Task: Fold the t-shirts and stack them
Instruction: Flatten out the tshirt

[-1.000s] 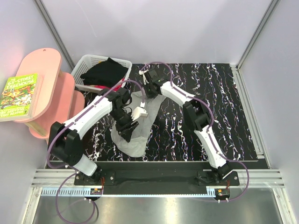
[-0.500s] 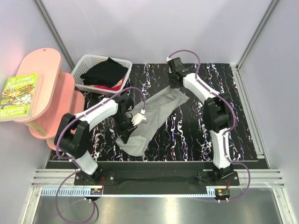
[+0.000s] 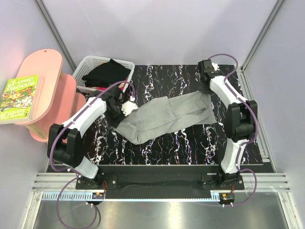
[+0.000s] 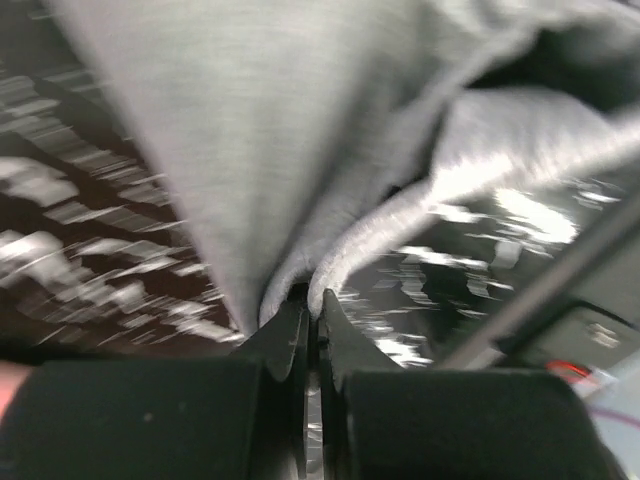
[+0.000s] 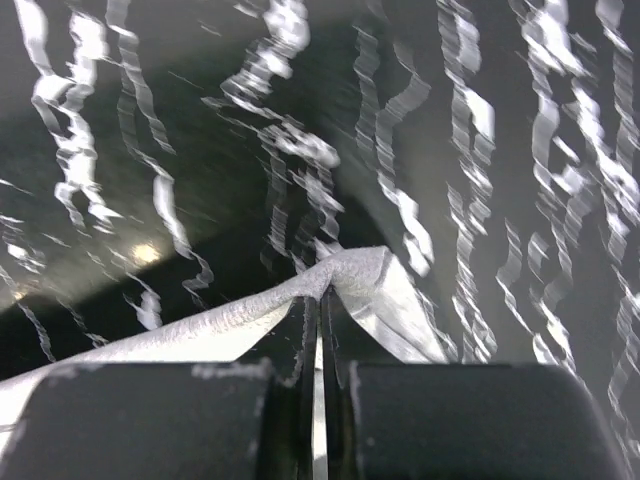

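Overhead, the grey shirt hangs stretched in a wide band across the middle of the table, held up between the left gripper at its left end and the right gripper at its far right corner. Only this view shows the black shirt, heaped in the basket at the far left corner. A second ago the grey one was a narrow bunched heap left of centre with both grippers close over it; since then the right arm has swung out to the far right and the cloth has opened sideways. The left wrist view shows what the top cannot: the left gripper pressed together on a folded edge of the shirt, whose heathered cloth drapes in soft folds. In the right wrist view, the right gripper pinches a peaked corner of the shirt above the marbled table.
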Available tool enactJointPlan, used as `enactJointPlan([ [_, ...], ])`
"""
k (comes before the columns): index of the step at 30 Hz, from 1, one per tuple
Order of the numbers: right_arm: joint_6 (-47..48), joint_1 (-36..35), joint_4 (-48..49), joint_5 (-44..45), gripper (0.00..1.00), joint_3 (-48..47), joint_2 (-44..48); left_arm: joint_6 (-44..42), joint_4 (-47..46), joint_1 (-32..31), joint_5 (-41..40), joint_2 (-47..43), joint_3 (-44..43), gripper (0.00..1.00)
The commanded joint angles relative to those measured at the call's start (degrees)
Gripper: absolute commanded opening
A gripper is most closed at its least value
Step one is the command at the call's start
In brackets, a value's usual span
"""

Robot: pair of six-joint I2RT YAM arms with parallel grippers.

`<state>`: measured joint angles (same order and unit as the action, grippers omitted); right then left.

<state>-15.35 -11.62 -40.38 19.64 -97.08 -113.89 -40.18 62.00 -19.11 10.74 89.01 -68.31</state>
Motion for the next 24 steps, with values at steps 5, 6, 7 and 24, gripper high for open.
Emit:
enactJointPlan([
  [5,-10.2,-1.1,-3.7,2.5,0.00,15.1,14.6,-0.7,-11.8,5.1,-9.9,-2.8,-5.1,0.00],
  [6,-10.7,-1.2,-3.7,1.7,0.00,16.9,15.7,-0.4,-12.2,5.1,-9.7,-2.7,-5.4,0.00],
  [7,-11.1,-1.3,-3.7,1.0,0.00,20.1,17.6,0.1,-12.6,5.2,-9.7,-2.7,-5.8,0.00],
  [24,-14.0,-7.1,-5.1,11.1,0.00,20.9,28.3,3.0,-13.5,2.9,-7.2,-4.4,-5.9,0.00],
])
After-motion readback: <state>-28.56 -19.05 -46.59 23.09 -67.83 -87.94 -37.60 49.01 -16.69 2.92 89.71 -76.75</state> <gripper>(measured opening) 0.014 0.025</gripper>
